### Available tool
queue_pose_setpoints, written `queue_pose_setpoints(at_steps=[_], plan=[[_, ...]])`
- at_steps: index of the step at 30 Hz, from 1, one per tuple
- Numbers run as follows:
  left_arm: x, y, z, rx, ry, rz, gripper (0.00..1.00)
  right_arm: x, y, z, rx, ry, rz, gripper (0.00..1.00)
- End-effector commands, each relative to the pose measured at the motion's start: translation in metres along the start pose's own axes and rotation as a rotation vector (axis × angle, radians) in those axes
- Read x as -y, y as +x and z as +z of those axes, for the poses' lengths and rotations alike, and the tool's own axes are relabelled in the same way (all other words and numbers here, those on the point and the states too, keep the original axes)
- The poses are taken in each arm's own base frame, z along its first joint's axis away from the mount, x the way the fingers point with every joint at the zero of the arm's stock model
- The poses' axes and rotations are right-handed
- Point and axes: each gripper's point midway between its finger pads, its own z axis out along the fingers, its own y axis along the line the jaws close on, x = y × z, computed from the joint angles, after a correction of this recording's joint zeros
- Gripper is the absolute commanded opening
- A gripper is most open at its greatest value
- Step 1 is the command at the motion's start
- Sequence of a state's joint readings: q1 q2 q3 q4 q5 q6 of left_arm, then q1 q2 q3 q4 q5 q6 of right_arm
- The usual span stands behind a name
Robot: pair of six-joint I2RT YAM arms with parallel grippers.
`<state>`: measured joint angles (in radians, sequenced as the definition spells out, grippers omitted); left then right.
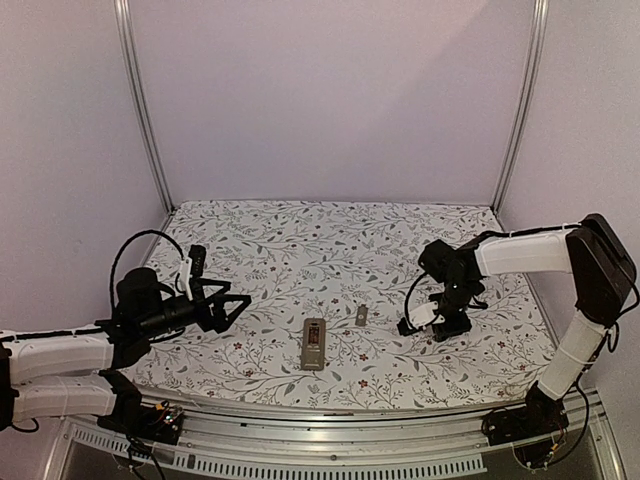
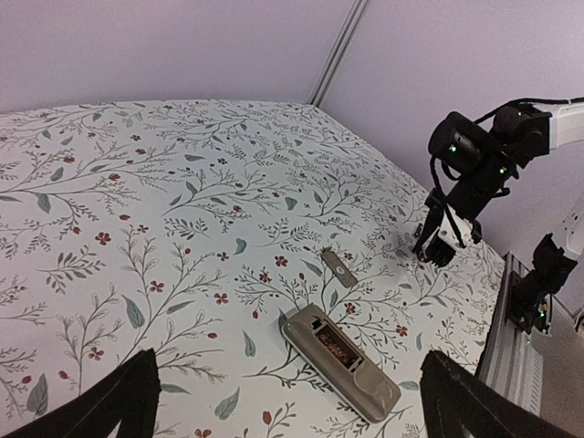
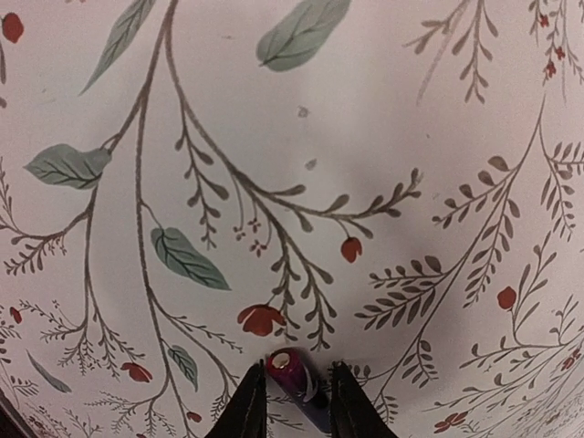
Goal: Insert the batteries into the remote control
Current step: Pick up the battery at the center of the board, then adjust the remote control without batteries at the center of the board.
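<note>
The remote control [image 1: 314, 344] lies back up at the front middle of the table. It also shows in the left wrist view [image 2: 342, 361], its battery recess open with something dark reddish inside that I cannot make out. My right gripper [image 1: 450, 326] points down at the table to the right of the remote. In the right wrist view its fingers [image 3: 297, 401] are closing on a dark purple battery [image 3: 297, 379], metal end facing out. My left gripper [image 1: 228, 308] hovers left of the remote, open and empty [image 2: 292, 427]. No other battery shows.
A small grey battery cover [image 1: 361, 317] lies just beyond the remote on the right; it also shows in the left wrist view [image 2: 338, 267]. The floral table cover [image 1: 300, 250] is walled by white panels. A metal rail [image 1: 330, 452] runs along the near edge.
</note>
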<state>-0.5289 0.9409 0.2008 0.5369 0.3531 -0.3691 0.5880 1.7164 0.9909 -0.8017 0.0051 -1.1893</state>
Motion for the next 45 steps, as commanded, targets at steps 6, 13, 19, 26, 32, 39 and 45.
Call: queue_pose_setpoints(at_steps=[6, 13, 19, 26, 32, 39, 45], plan=[[-0.007, -0.001, -0.002, 0.011, -0.027, -0.001, 1.00, 0.008, -0.010, -0.003, 0.021, -0.040, 0.028, 0.06], [-0.025, 0.005, 0.002, -0.039, -0.164, -0.097, 0.88, 0.094, -0.071, -0.075, 0.285, 0.203, 0.277, 0.00], [-0.007, 0.022, 0.023, -0.181, -0.185, -0.145, 0.82, 0.141, -0.112, -0.143, 0.696, 0.303, 0.723, 0.00], [0.083, 0.031, 0.033, -0.238, 0.420, 0.251, 0.82, 0.135, -0.131, -0.172, 1.036, 0.109, 1.246, 0.00], [0.087, 0.084, 0.016, -0.468, 0.882, 1.064, 1.00, 0.115, -0.145, -0.158, 1.029, 0.066, 1.228, 0.00], [0.050, 0.087, 0.064, -0.553, 1.154, 1.572, 1.00, 0.097, -0.152, -0.156, 1.029, 0.099, 1.149, 0.00], [0.047, 0.104, 0.107, -0.575, 1.380, 1.777, 1.00, 0.084, -0.140, -0.153, 1.025, 0.144, 1.130, 0.00]])
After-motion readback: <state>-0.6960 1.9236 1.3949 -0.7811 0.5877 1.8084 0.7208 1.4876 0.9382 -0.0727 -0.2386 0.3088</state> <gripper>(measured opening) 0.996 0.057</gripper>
